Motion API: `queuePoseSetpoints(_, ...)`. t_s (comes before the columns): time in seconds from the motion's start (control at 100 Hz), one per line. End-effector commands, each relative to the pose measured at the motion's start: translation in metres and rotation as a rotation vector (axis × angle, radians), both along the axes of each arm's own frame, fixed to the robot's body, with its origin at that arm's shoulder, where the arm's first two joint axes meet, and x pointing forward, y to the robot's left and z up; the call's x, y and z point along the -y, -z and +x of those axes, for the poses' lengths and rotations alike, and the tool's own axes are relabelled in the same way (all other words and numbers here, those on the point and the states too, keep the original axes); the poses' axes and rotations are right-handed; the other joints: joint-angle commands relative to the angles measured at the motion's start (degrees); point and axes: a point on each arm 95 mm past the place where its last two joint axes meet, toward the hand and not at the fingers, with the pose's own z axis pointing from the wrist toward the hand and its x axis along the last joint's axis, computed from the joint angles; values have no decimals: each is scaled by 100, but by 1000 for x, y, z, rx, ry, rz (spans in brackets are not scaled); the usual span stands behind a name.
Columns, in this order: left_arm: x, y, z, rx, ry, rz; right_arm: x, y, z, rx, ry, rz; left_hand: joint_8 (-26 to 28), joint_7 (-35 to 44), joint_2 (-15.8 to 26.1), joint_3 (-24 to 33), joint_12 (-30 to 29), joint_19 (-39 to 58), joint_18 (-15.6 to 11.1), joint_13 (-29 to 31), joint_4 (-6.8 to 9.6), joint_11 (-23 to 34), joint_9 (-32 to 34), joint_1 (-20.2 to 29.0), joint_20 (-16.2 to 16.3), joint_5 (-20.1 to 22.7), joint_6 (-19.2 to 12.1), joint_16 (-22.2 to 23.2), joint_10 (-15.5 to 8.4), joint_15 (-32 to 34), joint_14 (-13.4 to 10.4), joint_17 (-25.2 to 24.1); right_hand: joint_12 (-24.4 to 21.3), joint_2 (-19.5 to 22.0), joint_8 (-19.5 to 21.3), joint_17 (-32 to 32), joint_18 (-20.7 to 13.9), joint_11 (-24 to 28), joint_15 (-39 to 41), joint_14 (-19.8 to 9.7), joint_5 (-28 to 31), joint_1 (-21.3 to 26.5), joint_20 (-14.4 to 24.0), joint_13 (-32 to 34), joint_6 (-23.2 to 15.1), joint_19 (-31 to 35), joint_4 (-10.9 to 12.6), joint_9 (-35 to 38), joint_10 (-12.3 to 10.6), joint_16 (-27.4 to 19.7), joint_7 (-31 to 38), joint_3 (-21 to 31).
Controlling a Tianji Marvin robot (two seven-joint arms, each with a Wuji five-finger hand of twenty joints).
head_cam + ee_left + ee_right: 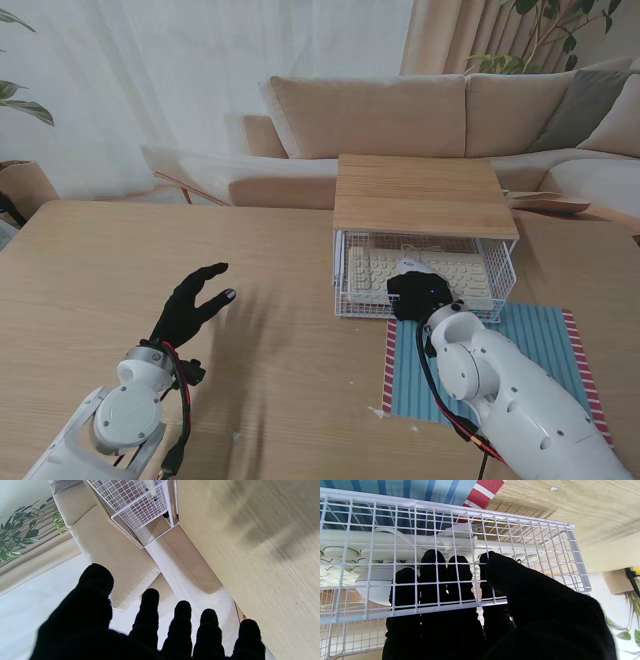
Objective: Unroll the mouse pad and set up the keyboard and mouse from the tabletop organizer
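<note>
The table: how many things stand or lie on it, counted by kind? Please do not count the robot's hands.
Wire organizer with wooden top: 1
Keyboard, inside the organizer: 1
Mouse, inside the organizer: 1
Striped mouse pad, unrolled: 1
Total: 4

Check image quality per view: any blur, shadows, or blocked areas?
Stand view: sharp, soft even daylight; the left hand casts a faint shadow on the table. Left wrist view: table grain reasonably sharp, dark streaky shadows, black fingers fill the foreground. Right wrist view: crisp; the organizer wire grid crosses the right hand, partly masking the keyboard and mouse.
</note>
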Motion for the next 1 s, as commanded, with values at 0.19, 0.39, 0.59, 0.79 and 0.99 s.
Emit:
queuePoseSetpoints(0.19, 3, 1, -1, -8, 12, -6, 0, 15, -15, -58, -16, -6, 1, 0, 45, 94, -17, -127, -24, -218, 168, -11, -126, -76, 93, -28, -64, 91, -226, -104, -59, -37, 81, 40, 242, -18, 44, 272, 982, 121, 160, 350, 186, 739, -28, 251, -166, 186, 279, 287, 275, 209)
queuePoseSetpoints(0.39, 3, 0, -1, -6, 10, -7, 1, 18, -20, -63, -10, 4, 2, 1, 45, 98, -16, -126, -14, -216, 168, -10, -126, -78, 94, -23, -66, 91, -227, -101, -55, -36, 97, 3, 276, -11, 63, 286, 1002, 132, 169, 350, 209, 749, 14, 245, -154, 201, 295, 307, 280, 249)
queuePoseSetpoints(0.59, 3, 1, -1, -9, 11, -5, 1, 18, -25, -76, -21, 5, 2, 0, 43, 99, -18, -127, -16, -220, 167, -14, -126, -79, 94, -24, -63, 90, -227, -104, -53, -39, 112, 22, 310, -9, 64, 285, 1002, 130, 163, 343, 227, 750, 21, 236, -163, 202, 291, 319, 281, 271)
queuePoseSetpoints(0.79, 3, 1, -1, -10, 11, -6, 1, 17, -29, -90, -32, -1, 2, -1, 45, 101, -21, -132, -18, -218, 168, -19, -127, -74, 92, -24, -56, 88, -223, -106, -57, -45, 148, 58, 338, -37, 56, 289, 1002, 127, 151, 347, 238, 707, 4, 210, -185, 171, 284, 338, 272, 263)
queuePoseSetpoints(0.99, 3, 1, -1, -9, 10, -5, 2, 15, -34, -100, -40, -2, -1, -10, 45, 100, -21, -130, -18, -217, 168, -18, -127, -73, 91, -43, -67, 90, -220, -105, -54, -40, 157, 68, 364, -47, 51, 275, 994, 126, 141, 348, 248, 696, 2, 195, -187, 164, 283, 347, 267, 270)
